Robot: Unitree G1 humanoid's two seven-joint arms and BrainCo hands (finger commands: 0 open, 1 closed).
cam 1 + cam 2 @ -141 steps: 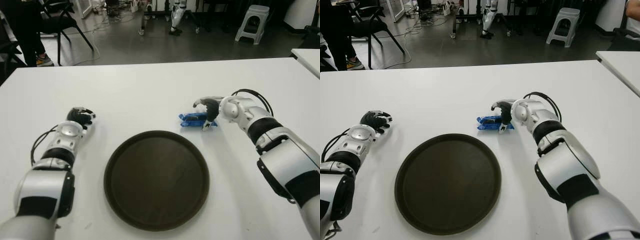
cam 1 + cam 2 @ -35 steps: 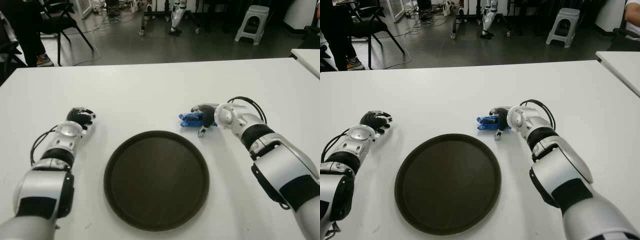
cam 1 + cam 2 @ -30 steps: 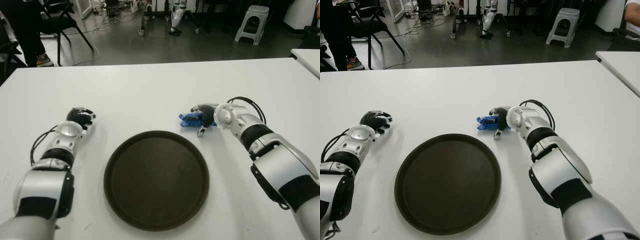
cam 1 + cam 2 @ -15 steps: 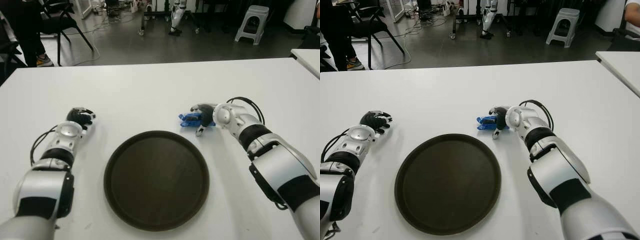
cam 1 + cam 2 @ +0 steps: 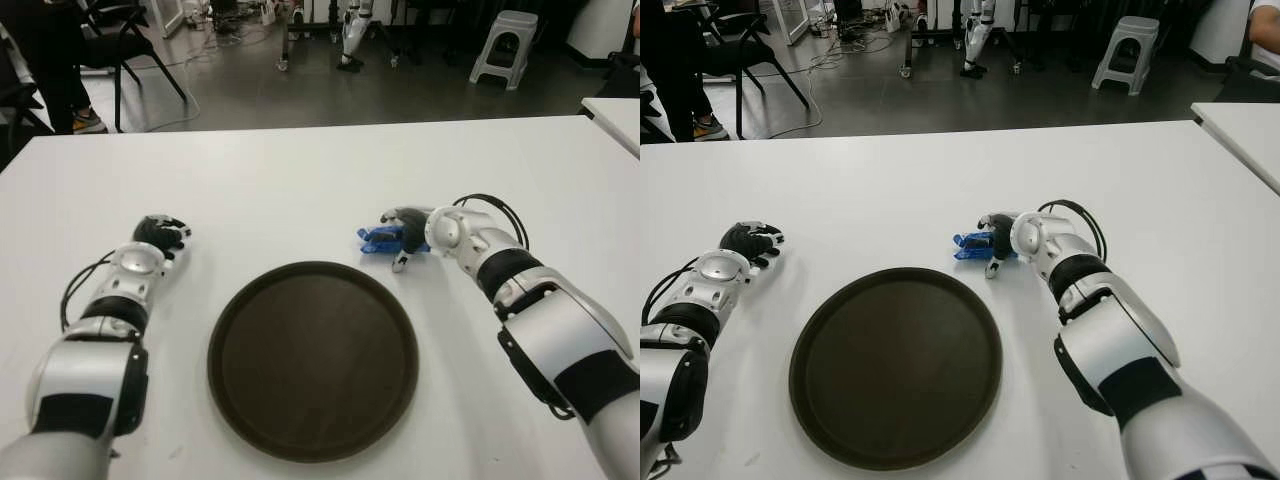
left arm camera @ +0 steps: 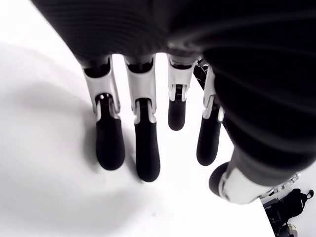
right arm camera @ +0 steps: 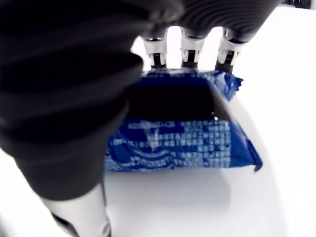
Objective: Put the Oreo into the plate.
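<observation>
The Oreo is a blue packet [image 5: 381, 238] lying flat on the white table [image 5: 300, 190], just beyond the right rim of the dark round plate [image 5: 300, 400]. My right hand [image 5: 404, 240] sits over the packet's right end. In the right wrist view its fingers [image 7: 190, 47] reach across the far edge of the packet [image 7: 187, 138], while the thumb [image 7: 81, 217] stays off it on the near side. Nothing lies in the plate. My left hand [image 5: 160, 233] shows left of the plate, with its fingers [image 6: 140, 148] relaxed and holding nothing.
A second white table [image 5: 615, 108] juts in at the far right. Beyond the table's back edge are a chair [image 5: 120, 40], a grey stool [image 5: 505, 45] and a person's legs [image 5: 55, 70] on the dark floor.
Since the earliest frames my right hand has slid a little to the left over the packet. Over the last second nothing has visibly moved.
</observation>
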